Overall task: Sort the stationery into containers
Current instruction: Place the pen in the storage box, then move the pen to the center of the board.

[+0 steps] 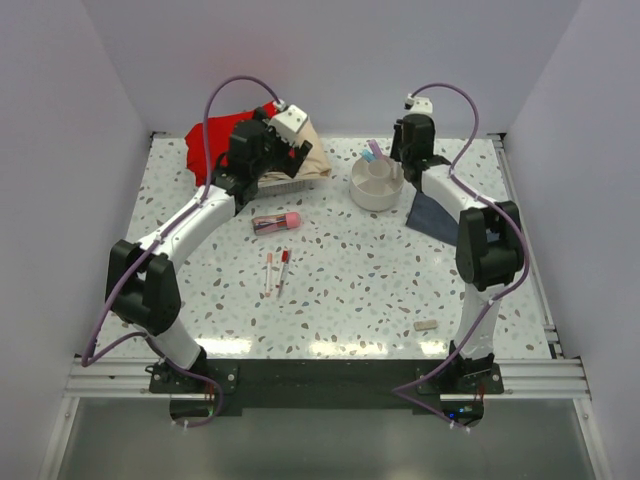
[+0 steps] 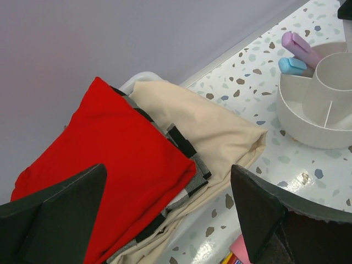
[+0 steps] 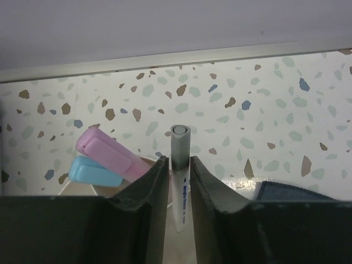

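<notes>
The white round organiser (image 1: 378,185) stands at the back right, with a pink marker (image 3: 110,151) and a blue marker (image 3: 93,170) leaning in its outer ring. My right gripper (image 3: 179,162) hovers over it, jaws a little apart, a grey-capped white pen (image 3: 180,148) upright between them with thin gaps either side. My left gripper (image 2: 168,168) is wide open and holds nothing, above the folded cloths. On the table lie a pink-capped clear tube (image 1: 277,221), two red-and-white pens (image 1: 269,272) (image 1: 283,268) and a beige eraser (image 1: 425,324).
A red cloth (image 2: 110,143) lies on a checked one and a beige cloth (image 2: 214,132) at the back left, against the wall. A dark blue-grey cloth (image 1: 435,215) lies right of the organiser, under the right arm. White walls enclose the table.
</notes>
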`<action>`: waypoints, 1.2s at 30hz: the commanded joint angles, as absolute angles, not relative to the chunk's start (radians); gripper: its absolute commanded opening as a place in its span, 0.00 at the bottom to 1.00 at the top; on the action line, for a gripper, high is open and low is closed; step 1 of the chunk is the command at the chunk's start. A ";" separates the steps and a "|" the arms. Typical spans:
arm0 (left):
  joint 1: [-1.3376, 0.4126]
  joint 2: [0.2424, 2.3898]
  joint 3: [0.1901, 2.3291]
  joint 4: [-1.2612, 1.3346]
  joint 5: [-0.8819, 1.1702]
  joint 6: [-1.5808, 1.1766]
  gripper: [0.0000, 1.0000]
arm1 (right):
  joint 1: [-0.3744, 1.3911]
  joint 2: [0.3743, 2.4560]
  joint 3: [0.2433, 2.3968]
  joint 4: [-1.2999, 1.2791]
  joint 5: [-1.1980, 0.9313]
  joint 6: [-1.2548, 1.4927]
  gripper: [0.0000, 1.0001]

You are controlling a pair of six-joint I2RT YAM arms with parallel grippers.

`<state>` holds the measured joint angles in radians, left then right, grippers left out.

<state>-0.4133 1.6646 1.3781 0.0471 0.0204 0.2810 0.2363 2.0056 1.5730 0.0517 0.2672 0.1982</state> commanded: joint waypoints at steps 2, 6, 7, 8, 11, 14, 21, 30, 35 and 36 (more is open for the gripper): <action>-0.416 1.632 1.367 0.058 -0.021 0.321 1.00 | 0.236 1.939 1.575 0.018 0.245 0.224 0.34; -0.416 1.605 1.344 0.054 -0.018 0.313 1.00 | 0.238 1.884 1.549 0.003 0.255 0.224 0.34; -0.416 1.598 1.341 0.049 -0.020 0.311 1.00 | 0.238 1.855 1.551 0.003 0.250 0.219 0.34; -0.416 1.583 1.335 0.037 -0.021 0.313 1.00 | 0.238 1.838 1.552 -0.018 0.244 0.218 0.34; -0.413 1.531 1.299 0.015 -0.067 0.319 1.00 | 0.238 1.758 1.571 -0.104 0.125 0.201 0.36; -0.394 1.468 1.249 -0.044 -0.115 0.287 1.00 | 0.262 1.720 1.612 -0.297 -0.027 0.271 0.36; -0.385 1.266 1.072 -0.178 -0.143 0.211 1.00 | 0.405 1.739 1.577 -0.474 -0.170 0.449 0.37; -0.256 1.138 0.957 -0.348 -0.005 -0.115 0.93 | 0.606 2.003 1.836 -0.600 -0.104 0.570 0.38; -0.209 1.101 0.864 -0.339 0.098 -0.265 0.92 | 0.687 2.109 1.874 -0.633 -0.112 0.617 0.33; -0.200 1.097 0.855 -0.337 0.107 -0.287 0.92 | 0.704 2.121 1.882 -0.641 -0.106 0.630 0.31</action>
